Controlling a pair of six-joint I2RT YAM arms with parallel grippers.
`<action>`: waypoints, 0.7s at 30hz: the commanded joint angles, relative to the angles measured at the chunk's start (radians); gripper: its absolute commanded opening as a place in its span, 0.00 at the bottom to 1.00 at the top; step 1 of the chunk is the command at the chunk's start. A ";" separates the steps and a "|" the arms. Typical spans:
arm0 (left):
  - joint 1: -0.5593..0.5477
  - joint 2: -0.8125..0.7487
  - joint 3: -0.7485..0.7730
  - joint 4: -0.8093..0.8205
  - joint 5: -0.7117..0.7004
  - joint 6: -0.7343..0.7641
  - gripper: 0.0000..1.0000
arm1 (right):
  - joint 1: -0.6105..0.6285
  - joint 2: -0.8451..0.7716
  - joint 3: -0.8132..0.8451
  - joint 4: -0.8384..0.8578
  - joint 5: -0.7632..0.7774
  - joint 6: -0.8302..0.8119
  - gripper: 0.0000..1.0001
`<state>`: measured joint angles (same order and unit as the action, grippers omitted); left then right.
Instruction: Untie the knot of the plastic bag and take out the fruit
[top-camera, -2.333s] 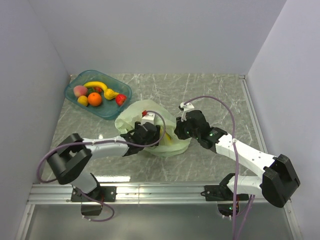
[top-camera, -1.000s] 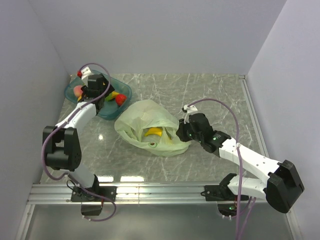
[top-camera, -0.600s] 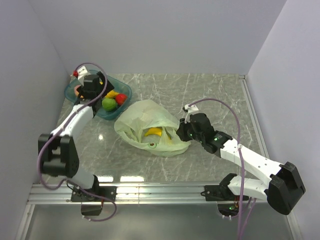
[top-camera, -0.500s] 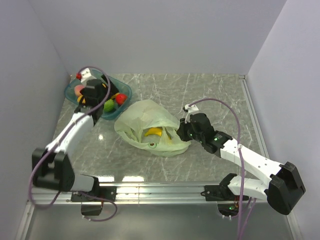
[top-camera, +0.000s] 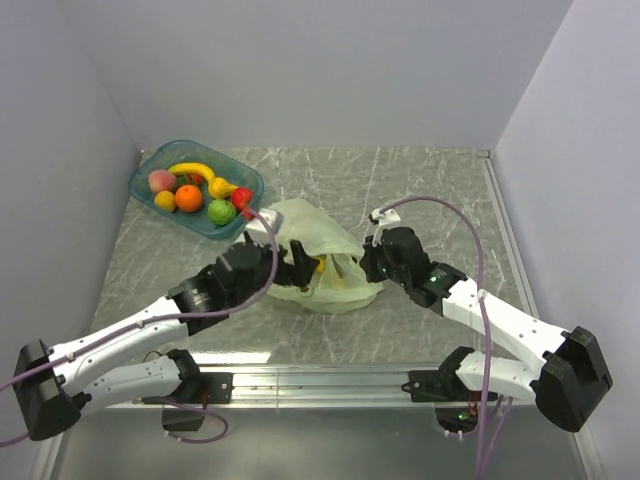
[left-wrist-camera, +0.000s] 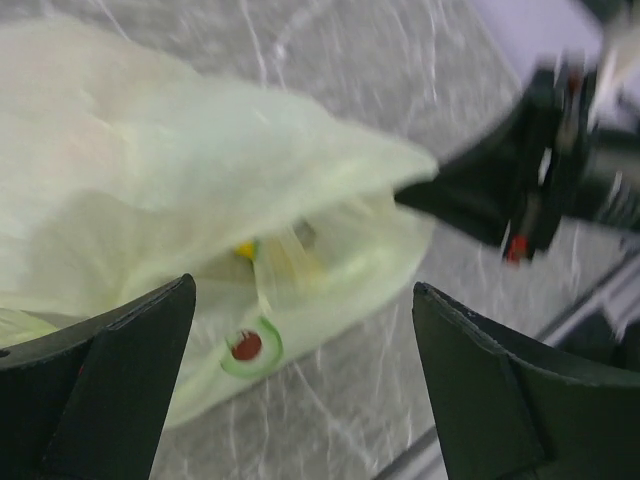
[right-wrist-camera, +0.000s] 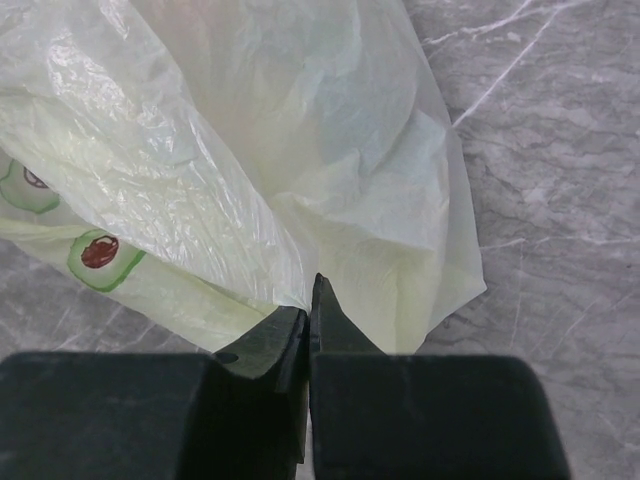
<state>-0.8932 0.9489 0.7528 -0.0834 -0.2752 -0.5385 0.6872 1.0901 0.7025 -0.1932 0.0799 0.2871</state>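
The pale green plastic bag (top-camera: 300, 228) lies mid-table with its mouth open toward the front; no knot shows. My right gripper (top-camera: 366, 266) is shut on the bag's right edge and holds the film up (right-wrist-camera: 300, 300). My left gripper (top-camera: 303, 262) is open and empty at the bag's mouth, its jaws spread wide (left-wrist-camera: 302, 290). A yellow fruit (left-wrist-camera: 245, 250) lies inside the bag (left-wrist-camera: 150, 170), and it shows in the top view too (top-camera: 320, 266). The bag (right-wrist-camera: 250, 150) has avocado prints.
A teal tray (top-camera: 150, 167) at the back left holds a banana (top-camera: 190, 170), a peach, an orange (top-camera: 189, 198), a green fruit (top-camera: 221, 211), a strawberry and other fruit. Grey walls close in the table on three sides. A metal rail runs along the front edge.
My left arm swung from the tray back to the bag's mouth, with a green fruit left in the tray. My right gripper kept its hold on the bag's edge.
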 joint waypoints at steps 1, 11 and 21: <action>-0.091 0.033 -0.026 0.039 0.010 0.083 0.94 | 0.005 -0.013 0.052 -0.008 0.040 -0.012 0.00; -0.199 0.404 0.146 -0.035 -0.255 0.115 0.85 | 0.005 -0.053 0.060 -0.052 0.027 -0.020 0.00; -0.006 0.560 0.181 0.062 -0.161 0.146 0.66 | 0.006 -0.078 0.045 -0.060 0.009 -0.037 0.00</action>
<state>-0.9409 1.4746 0.8841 -0.0872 -0.4675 -0.4248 0.6872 1.0397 0.7238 -0.2539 0.0879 0.2672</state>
